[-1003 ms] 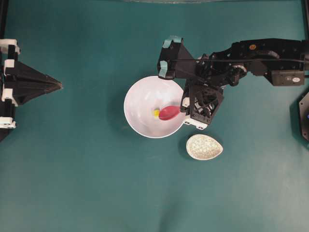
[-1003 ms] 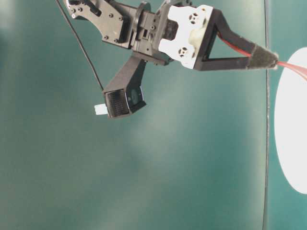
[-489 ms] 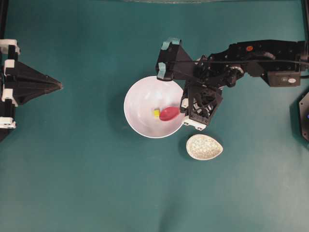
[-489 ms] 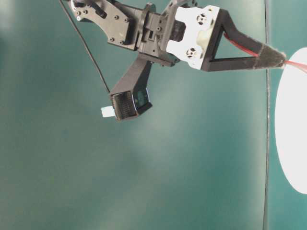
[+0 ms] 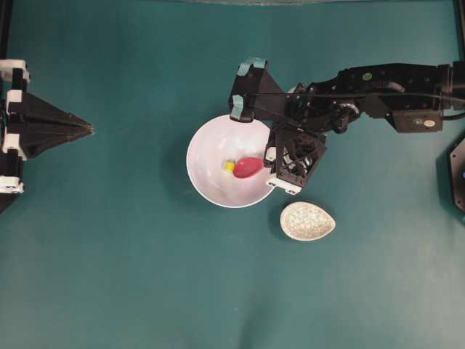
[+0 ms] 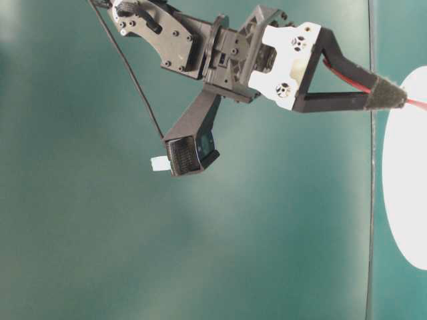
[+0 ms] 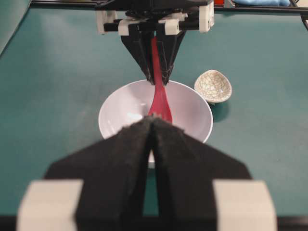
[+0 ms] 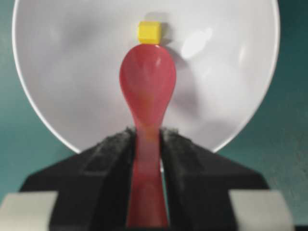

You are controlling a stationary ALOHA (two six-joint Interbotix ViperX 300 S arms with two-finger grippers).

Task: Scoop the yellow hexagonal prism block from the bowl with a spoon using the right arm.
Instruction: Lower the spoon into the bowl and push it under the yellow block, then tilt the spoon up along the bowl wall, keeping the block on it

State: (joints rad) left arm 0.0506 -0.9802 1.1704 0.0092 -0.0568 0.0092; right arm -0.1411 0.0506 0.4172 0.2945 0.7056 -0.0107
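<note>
Right claw (image 8: 147,144) pinching the handle of the red spoon (image 8: 147,91), one padded finger (image 8: 113,149) on each side, pressed against the handle. Spoon reaching out over the rim of the white bowl (image 5: 207,149) and down into it, scoop facing up. Tiny yellow block (image 8: 149,31) lying inside the bowl, just at the tip of the scoop; touching or only very near, cannot tell from the right wrist view. In the overhead view, yellow block (image 5: 228,166) at the left end of the spoon (image 5: 248,167), about at the bowl's middle. Block not on the scoop, on the bowl's inner surface.

Right arm (image 5: 378,91) stretched in from the right edge of the overhead view, its wrist bent down over the right rim of the bowl. In the table-level view, right claw (image 6: 390,97) pointing toward the bowl (image 6: 407,187), the red handle (image 6: 417,103) sticking out of its tip.

Left claw (image 7: 153,127) pressed together, nothing between its fingers, parked at the far left edge of the table (image 5: 131,276), well apart from the bowl.

Small speckled egg-shaped dish (image 5: 307,221) standing on the table just beside the bowl, at its lower right in the overhead view, not touching it.
</note>
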